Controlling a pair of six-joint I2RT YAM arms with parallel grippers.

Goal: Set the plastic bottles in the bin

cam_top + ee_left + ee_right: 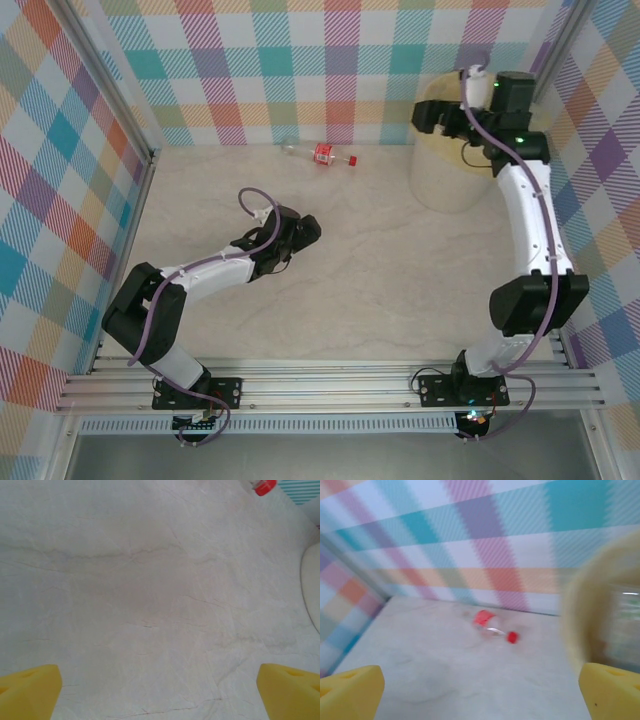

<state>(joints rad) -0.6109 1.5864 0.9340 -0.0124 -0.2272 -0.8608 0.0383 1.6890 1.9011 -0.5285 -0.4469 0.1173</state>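
**Top view.** One plastic bottle (322, 153), with a red label and red cap, lies on its side by the back wall at upper centre of the frame. Its long axis runs roughly left to right, cap to the right. The bin (445, 180) stands at upper right. The left gripper (305, 232), just below the bottle in the frame, is the nearer; its jaws are wide apart and empty. The right gripper (438, 114) hangs over the bin, jaws apparently spread and empty, though its wrist view is blurred.
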